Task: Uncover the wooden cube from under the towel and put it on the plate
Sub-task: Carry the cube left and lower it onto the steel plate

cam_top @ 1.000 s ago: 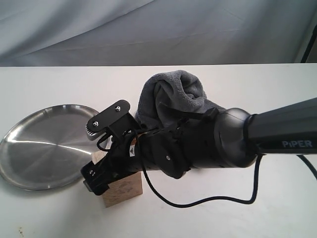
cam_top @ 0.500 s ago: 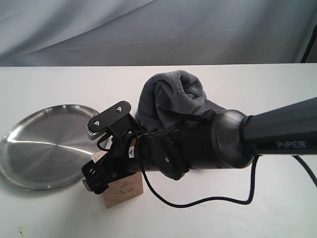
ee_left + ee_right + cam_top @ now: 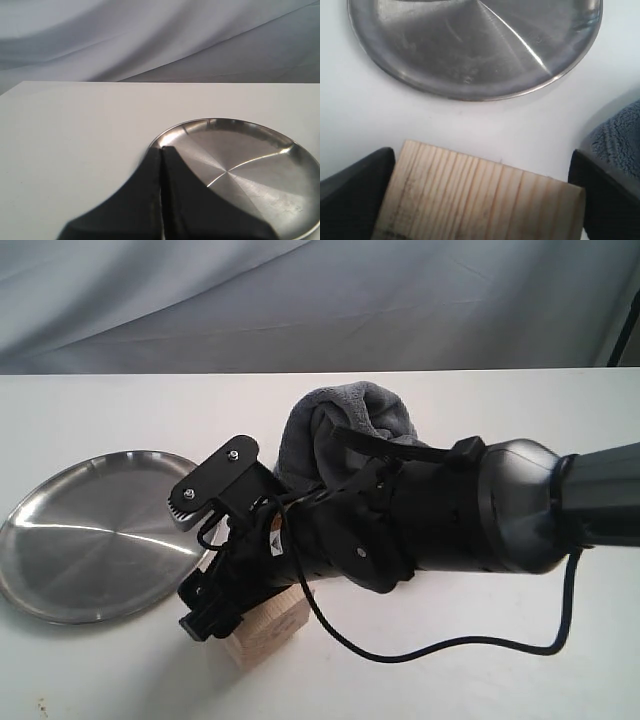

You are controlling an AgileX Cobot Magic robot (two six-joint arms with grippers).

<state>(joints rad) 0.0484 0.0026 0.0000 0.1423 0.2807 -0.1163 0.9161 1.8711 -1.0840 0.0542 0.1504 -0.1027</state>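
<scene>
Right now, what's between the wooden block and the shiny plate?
Nothing but bare white table separates the wooden cube from the plate; the right wrist view shows that gap.

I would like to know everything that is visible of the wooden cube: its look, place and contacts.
The wooden cube is a pale block of bare wood with fine parallel grain lines and sharp edges. It is uncovered and tilted, being lifted off the white table, near the plate but apart from it, with the towel on its other side. The right gripper straddles it, one finger at each side; they grip it.
</scene>
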